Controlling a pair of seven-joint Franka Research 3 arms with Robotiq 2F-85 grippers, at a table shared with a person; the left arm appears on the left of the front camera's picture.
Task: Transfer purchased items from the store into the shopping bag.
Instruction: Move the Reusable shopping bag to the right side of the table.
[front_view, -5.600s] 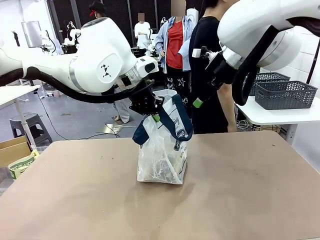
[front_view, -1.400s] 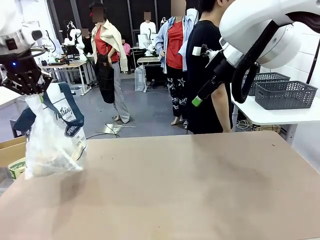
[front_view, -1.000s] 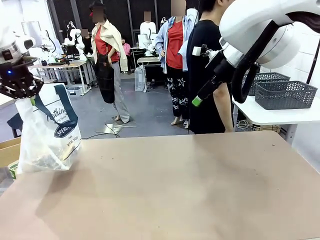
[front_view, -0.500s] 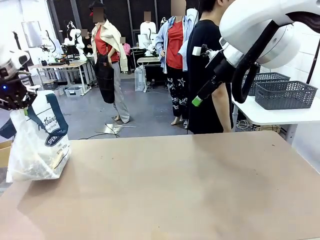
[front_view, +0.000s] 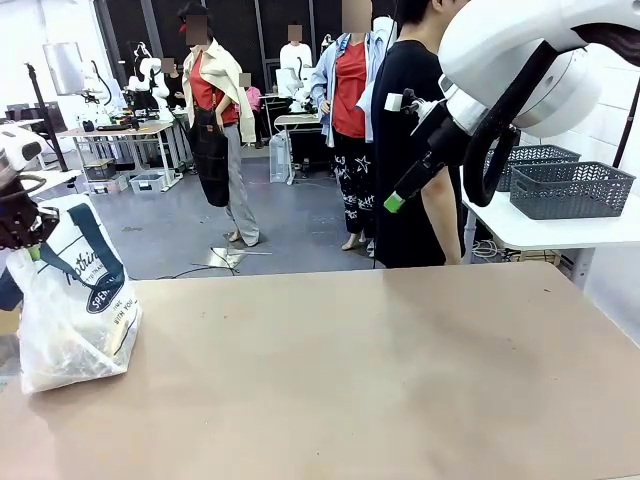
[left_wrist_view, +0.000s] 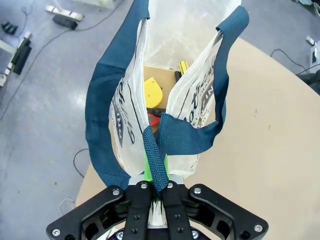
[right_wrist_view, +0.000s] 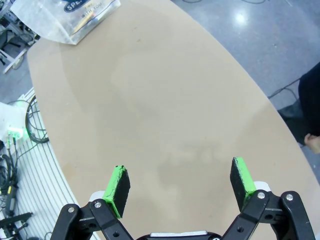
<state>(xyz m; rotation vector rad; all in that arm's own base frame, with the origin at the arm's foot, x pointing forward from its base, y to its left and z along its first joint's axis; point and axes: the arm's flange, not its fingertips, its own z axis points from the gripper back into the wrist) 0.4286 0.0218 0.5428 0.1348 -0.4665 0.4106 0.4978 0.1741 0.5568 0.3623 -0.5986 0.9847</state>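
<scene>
Bag (front_view: 70, 300) sits at the table's (front_view: 350, 370) left edge. I see my left gripper (left_wrist_view: 154, 192) pinched tight on its navy handle (left_wrist_view: 156, 160). Right gripper (right_wrist_view: 180, 187) hangs spread wide, empty, above bare tabletop.

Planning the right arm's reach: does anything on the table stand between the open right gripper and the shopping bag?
Nothing visible does. Bare table lies between the right gripper and the shopping bag, whose handle the left gripper grips.

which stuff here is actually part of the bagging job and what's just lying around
Part of the job:
- shopping bag, at the table's left edge
- left gripper, shut on the bag's navy handle
- right gripper, open above the table

Just around:
- grey lattice baskets on the white side table
</scene>
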